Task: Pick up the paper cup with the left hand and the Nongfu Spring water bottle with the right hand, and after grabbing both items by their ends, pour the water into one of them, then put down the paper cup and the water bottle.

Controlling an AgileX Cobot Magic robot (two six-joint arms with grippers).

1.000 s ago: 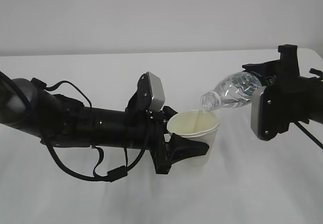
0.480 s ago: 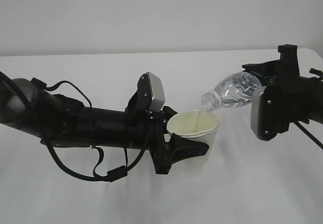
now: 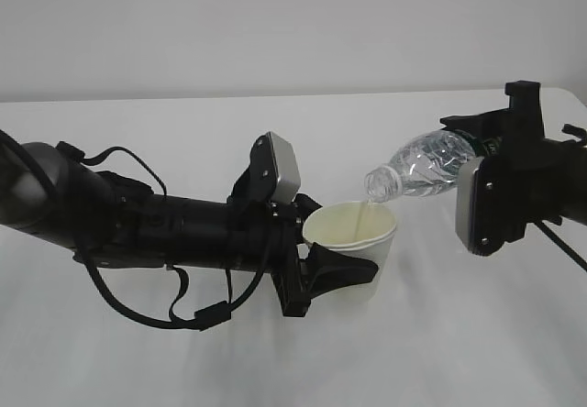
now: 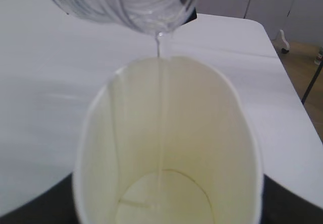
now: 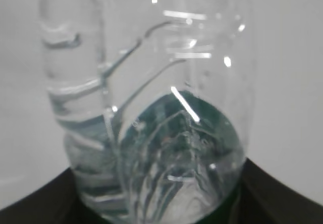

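White table filling the scene under a pale wall; stretched low across the left side, the left hand, a black arm with looping cables, clenched around the lower body of the paper cup, cup upright, just above the tabletop near the middle; reaching in from the right edge, the right hand, clamped on the base end of the water bottle, bottle tipped, neck lowest, mouth just over the cup's far rim; falling from the mouth into the cup, a thin thread of water, a shallow pool on the cream bottom.
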